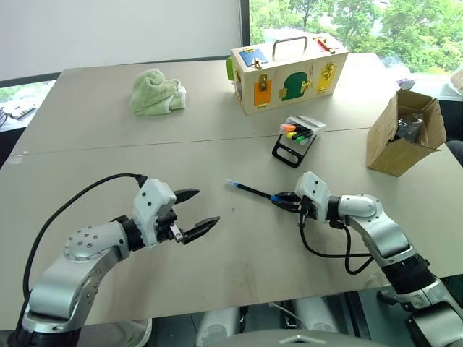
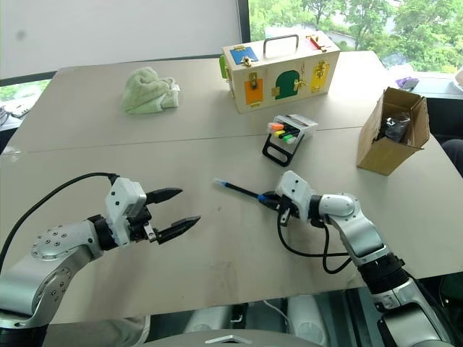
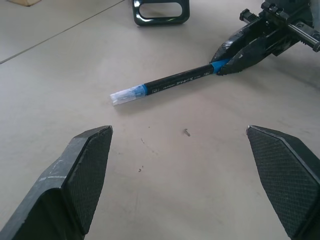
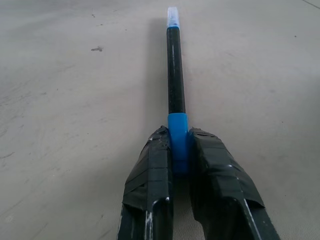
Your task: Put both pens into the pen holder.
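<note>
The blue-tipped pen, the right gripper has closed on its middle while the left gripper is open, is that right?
Not its middle. The right gripper is shut on the blue-tipped pen at its near blue end, as the right wrist view shows. The left gripper is indeed open.

Table (image 1: 217,238) grey-beige, seam across middle. Left gripper (image 1: 198,213) at lower left, fingers spread wide, nothing between them, above bare tabletop. Right gripper (image 1: 288,201) lower right of centre, fingers pinched on near end of blue-tipped pen (image 1: 252,191); pen lies along table, far tip pointing up-left. Pen holder (image 1: 295,141) beyond pen, coloured markers inside. Wooden box (image 1: 288,71) behind holder. Green cloth (image 1: 156,92) far left. Cardboard box (image 1: 404,134) at right, open.
</note>
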`<state>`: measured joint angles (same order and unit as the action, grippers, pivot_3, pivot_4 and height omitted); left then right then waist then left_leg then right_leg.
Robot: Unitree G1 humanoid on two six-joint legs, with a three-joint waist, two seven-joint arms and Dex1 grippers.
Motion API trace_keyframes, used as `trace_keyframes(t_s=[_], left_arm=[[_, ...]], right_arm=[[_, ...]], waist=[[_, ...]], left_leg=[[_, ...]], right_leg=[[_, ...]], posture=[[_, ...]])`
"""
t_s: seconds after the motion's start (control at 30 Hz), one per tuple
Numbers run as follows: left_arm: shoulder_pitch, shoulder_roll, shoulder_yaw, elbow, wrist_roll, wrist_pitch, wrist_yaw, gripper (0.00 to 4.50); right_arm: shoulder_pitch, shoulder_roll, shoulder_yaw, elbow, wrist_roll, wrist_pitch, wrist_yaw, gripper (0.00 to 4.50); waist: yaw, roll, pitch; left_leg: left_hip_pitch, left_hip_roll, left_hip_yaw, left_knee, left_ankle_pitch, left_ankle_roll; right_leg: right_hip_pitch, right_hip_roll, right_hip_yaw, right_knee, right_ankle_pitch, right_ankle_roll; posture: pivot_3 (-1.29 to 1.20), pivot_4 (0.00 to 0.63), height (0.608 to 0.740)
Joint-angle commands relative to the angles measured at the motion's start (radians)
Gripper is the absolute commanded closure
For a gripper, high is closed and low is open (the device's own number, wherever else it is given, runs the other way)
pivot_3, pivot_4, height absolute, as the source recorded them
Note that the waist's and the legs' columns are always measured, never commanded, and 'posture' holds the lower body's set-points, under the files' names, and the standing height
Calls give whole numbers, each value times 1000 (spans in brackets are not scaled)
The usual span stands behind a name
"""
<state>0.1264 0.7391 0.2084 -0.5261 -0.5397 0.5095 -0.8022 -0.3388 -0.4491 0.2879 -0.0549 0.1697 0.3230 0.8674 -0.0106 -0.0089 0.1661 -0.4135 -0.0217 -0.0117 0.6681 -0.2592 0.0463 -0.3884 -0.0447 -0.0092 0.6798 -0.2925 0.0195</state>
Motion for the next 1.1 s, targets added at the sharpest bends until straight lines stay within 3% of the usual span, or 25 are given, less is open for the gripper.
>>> trace_keyframes(t_s=[0.03,0.17,0.33,0.57,0.73,0.87,1.1], left_arm=[[-16,-37,52,-7,-74,4,17,0],[-46,-162,98,-4,-265,48,60,0],[-122,-369,135,36,-509,65,214,0],[-184,-418,126,29,-621,64,270,0],[-199,-416,96,23,-648,73,275,2293],[-194,-411,76,23,-660,81,276,4423],[-246,-374,59,33,-613,67,276,4500]], right_arm=[[8,19,-71,-63,116,38,35,4428],[11,63,-150,-149,290,99,70,4428],[7,98,-161,-176,346,47,112,4428],[-11,92,-138,-204,370,59,137,4428],[-21,91,-129,-215,374,74,136,4500],[-24,90,-133,-206,373,80,126,4500],[-33,40,-144,-228,374,177,91,1124]], waist=[[0,0,0],[0,0,0],[2,-1,-1],[2,-1,-1],[0,-2,-1],[0,-2,-1],[2,-2,-1]], left_leg=[[0,0,0,0,0,0],[0,0,0,0,0,0],[0,0,-1,2,-2,3],[0,0,-1,2,0,0],[1,-1,-1,3,0,0],[1,0,-2,3,0,0],[1,-1,-2,3,0,0]], right_leg=[[0,0,0,0,0,0],[0,0,0,0,0,0],[1,0,-1,1,0,1],[2,1,-1,2,0,1],[2,1,-1,2,0,1],[2,1,-1,2,0,1],[2,1,-1,2,0,1]], posture=[[0,150,740],[0,150,740],[0,150,740],[0,150,740],[0,150,740],[0,150,740],[0,150,740]])
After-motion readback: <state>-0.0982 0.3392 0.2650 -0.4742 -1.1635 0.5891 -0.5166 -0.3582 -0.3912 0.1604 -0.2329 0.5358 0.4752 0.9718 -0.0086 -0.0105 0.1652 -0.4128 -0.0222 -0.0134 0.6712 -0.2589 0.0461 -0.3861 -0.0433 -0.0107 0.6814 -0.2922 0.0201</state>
